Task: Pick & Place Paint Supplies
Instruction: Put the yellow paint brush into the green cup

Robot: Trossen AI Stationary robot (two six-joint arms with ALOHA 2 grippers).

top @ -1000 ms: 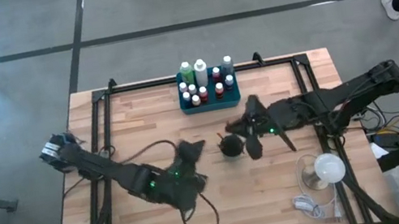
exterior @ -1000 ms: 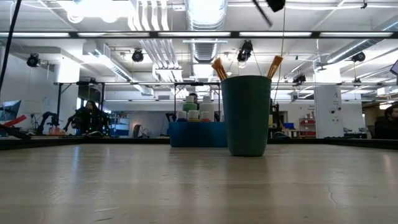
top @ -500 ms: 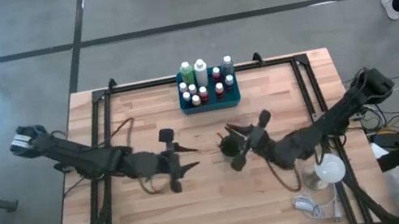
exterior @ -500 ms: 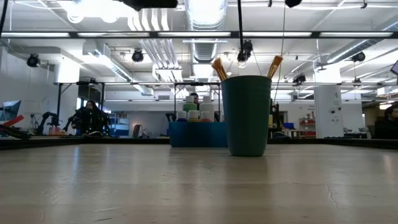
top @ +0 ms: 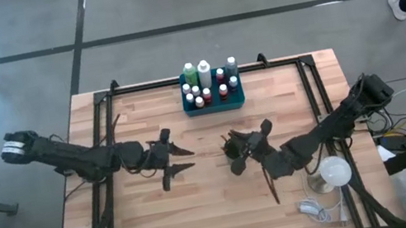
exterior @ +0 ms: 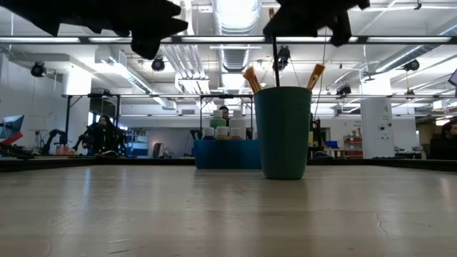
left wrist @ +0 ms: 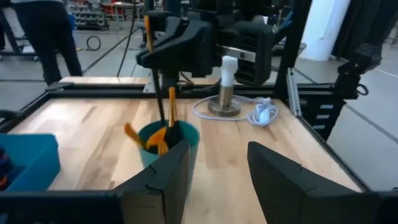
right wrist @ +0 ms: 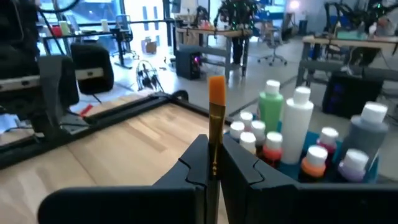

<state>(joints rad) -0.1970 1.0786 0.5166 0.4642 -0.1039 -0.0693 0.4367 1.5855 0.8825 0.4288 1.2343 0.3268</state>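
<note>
The right fingers (right wrist: 213, 163) are pressed together on a thin paintbrush (right wrist: 216, 118), pinching its handle so the orange bristle end stands up between them. That right gripper (top: 235, 152) hangs directly above the dark green cup (left wrist: 168, 140), which sits near the middle of the wooden surface (top: 205, 222) and already holds several orange-tipped brushes (exterior: 251, 78) leaning against its rim. In the left wrist view the pinched brush points down into the cup's mouth.

The left fingers (left wrist: 168, 171) stand spread apart with nothing between them. The left gripper (top: 176, 160) hovers above the surface just to the left of the cup, its fingers pointing toward it.

Farther back, at the far edge of the surface, the teal tray (top: 214, 103) carries the white-capped bottles (top: 206, 84) packed upright: a green one (right wrist: 270, 111), a tall white one (right wrist: 296, 124), a grey one (right wrist: 365, 134) and smaller reddish ones in front.

A white lamp-like object on a round base (top: 329, 174) and a coiled white cable (top: 313, 208) sit at the right near corner.
</note>
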